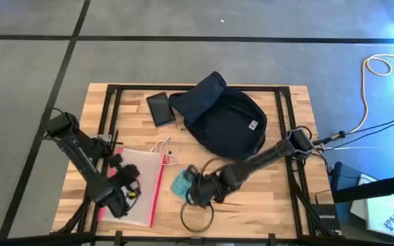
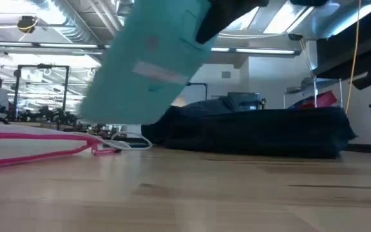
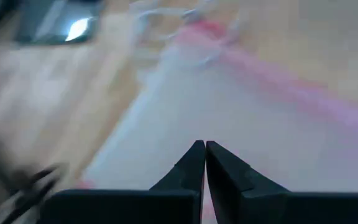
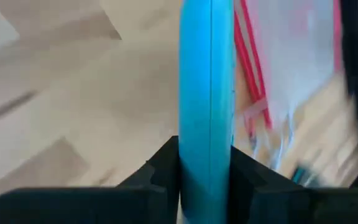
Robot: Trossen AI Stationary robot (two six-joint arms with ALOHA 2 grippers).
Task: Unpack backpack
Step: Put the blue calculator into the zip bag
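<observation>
The dark navy backpack (image 1: pixel 224 119) lies flat on the table's far middle and also shows in the low view (image 2: pixel 256 132). My right gripper (image 1: pixel 191 188) is in front of it, shut on a flat teal box (image 1: pixel 181 183) that hangs above the wood (image 2: pixel 150 61). My left gripper (image 3: pixel 204 158) is shut over the clear red-edged pouch (image 1: pixel 139 184) at the near left. The pouch lies flat on the table. My right gripper pinches the teal box's two broad faces (image 4: pixel 205 155) between its two fingers (image 4: pixel 241 171), at one end of the box. It comes from the table's right, slanting down. The box is lifted clear of the table, tilted, its free end lower (image 2: pixel 108 103). My left gripper's shut tips stand over the pouch's clear face (image 3: pixel 241 106); whether they touch it I cannot tell.
A black phone (image 1: pixel 160 108) lies left of the backpack. A white cable (image 1: pixel 164 147) lies by the pouch's far corner. A black cable loop (image 1: pixel 197 215), my right arm's own, hangs by my right gripper. Bare wood shows at the near right.
</observation>
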